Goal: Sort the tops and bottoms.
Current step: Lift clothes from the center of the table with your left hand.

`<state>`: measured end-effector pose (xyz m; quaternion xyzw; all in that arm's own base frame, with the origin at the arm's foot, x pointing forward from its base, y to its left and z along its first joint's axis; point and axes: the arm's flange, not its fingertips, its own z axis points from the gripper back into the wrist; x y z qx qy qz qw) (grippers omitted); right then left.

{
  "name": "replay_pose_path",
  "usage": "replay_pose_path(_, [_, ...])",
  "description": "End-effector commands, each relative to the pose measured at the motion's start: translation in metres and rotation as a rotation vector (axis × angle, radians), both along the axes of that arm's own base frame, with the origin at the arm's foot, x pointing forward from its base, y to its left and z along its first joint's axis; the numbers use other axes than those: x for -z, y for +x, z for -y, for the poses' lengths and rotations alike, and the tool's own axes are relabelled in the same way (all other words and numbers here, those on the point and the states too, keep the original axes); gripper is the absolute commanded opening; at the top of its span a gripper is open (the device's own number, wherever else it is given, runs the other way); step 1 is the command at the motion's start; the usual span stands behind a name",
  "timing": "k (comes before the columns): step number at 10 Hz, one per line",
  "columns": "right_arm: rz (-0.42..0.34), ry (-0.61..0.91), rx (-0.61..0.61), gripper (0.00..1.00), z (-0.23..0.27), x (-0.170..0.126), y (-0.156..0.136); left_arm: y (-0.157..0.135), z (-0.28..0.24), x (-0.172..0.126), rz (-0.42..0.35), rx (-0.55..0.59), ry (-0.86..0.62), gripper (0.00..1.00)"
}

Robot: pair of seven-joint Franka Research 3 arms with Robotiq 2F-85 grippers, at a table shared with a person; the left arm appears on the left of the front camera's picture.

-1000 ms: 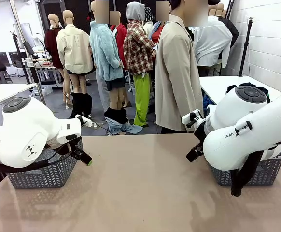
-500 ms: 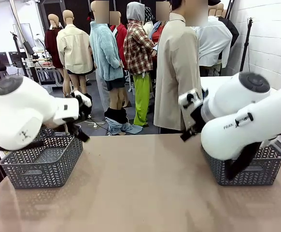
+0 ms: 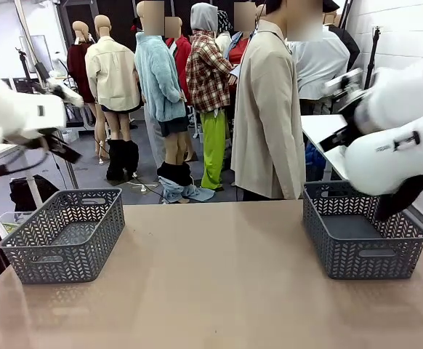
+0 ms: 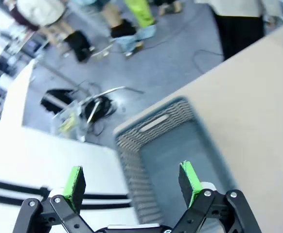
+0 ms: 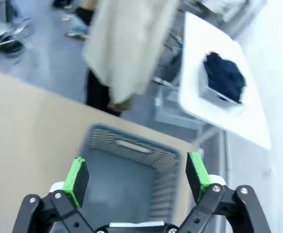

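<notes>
My left claw [image 4: 132, 179] is open, its green pads [image 4: 75, 182] spread wide, and it hangs high above the left grey basket [image 4: 153, 121]. That basket stands at the left edge of the tan surface [image 3: 219, 291], with its long side running from near to far. In the front view my left arm [image 3: 8, 116] is raised at the far left, well above the same basket's rim [image 3: 66, 198], and it is blurred.

My right claw [image 5: 136, 172] is open as well, pads [image 5: 196, 170] far apart, and it looks down on the right grey basket [image 5: 127, 145]. This basket sits at the right edge of the surface. My right arm [image 3: 400, 138] is up at the right, above and beyond that basket's wall [image 3: 364, 254].

A person in a long beige coat [image 3: 266, 123] stands at the far side of the surface, between the two baskets and nearer the right one. Beyond the right basket, a white table [image 5: 219, 116] carries a pale bin holding a dark blue bundle [image 5: 223, 73].

Where the bottoms lie I cannot tell.
</notes>
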<state>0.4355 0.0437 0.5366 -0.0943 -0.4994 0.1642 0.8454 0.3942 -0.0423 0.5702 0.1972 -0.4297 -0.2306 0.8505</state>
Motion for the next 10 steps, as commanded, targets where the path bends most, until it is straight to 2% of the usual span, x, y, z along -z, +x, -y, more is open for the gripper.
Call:
replay_pose_path(1, [0.069, 0.034, 0.174, 1.00, 0.029, 0.005, -0.004, -0.029, -0.029, 0.003, 0.018, -0.163, -0.010, 1.00])
replay_pose_path(2, [0.091, 0.041, 0.260, 1.00, 0.059, 0.002, -0.009, -0.045, -0.060, -0.001, 0.043, -0.249, -0.029, 1.00])
replay_pose_path(5, [0.076, 0.068, 0.457, 1.00, 0.134, 0.009, -0.029, -0.088, -0.157, 0.011, -0.015, -0.397, -0.162, 1.00])
replay_pose_path(8, [0.088, 0.099, 0.539, 1.00, 0.161, 0.009, -0.049, -0.101, -0.198, 0.031, -0.114, -0.401, -0.277, 1.00])
replay_pose_path(9, [0.084, 0.111, 0.536, 1.00, 0.164, 0.013, -0.052, -0.099, -0.202, 0.041, -0.108, -0.467, -0.291, 1.00])
replay_pose_path(10, [0.038, 0.112, 0.480, 1.00, 0.154, 0.020, -0.056, -0.076, -0.214, -0.003, -0.086, -0.446, -0.243, 1.00])
